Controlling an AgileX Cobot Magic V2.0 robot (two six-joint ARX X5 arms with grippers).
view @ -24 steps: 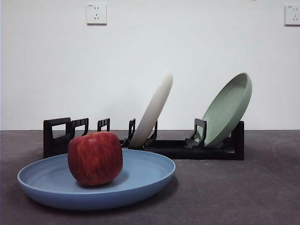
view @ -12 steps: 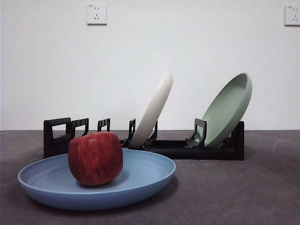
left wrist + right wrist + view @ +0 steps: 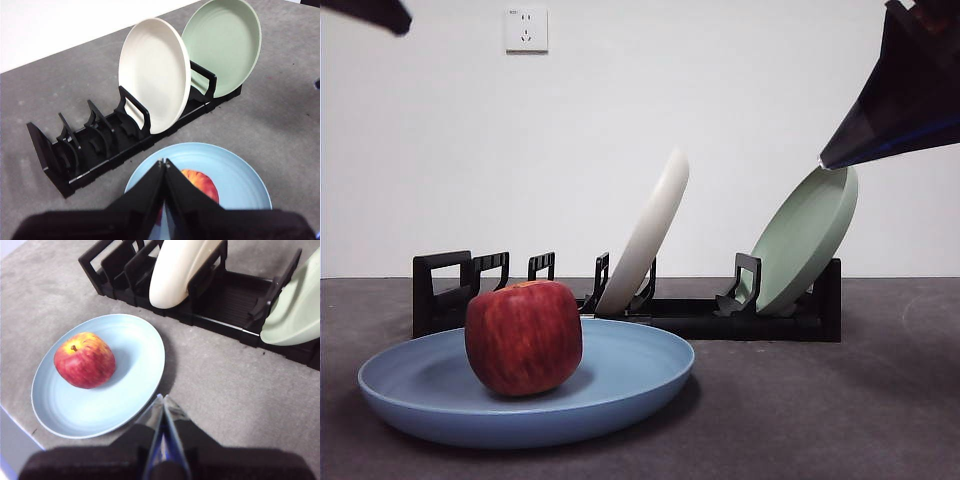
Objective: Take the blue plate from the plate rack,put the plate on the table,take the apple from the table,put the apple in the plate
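Both grippers newly enter, cropped at top corners, apple (image 3: 523,338) half-hidden under left jaws

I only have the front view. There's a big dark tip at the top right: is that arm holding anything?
Observer: No. That is the right gripper, and its fingers are closed on nothing. It is above the bare table beside the blue plate.
Operator: And the other arm?
Observer: The left gripper is also shut and empty.
Operator: Which way up is the apple?
Observer: The apple sits with its stem dip facing up, with a yellow patch around the dip.
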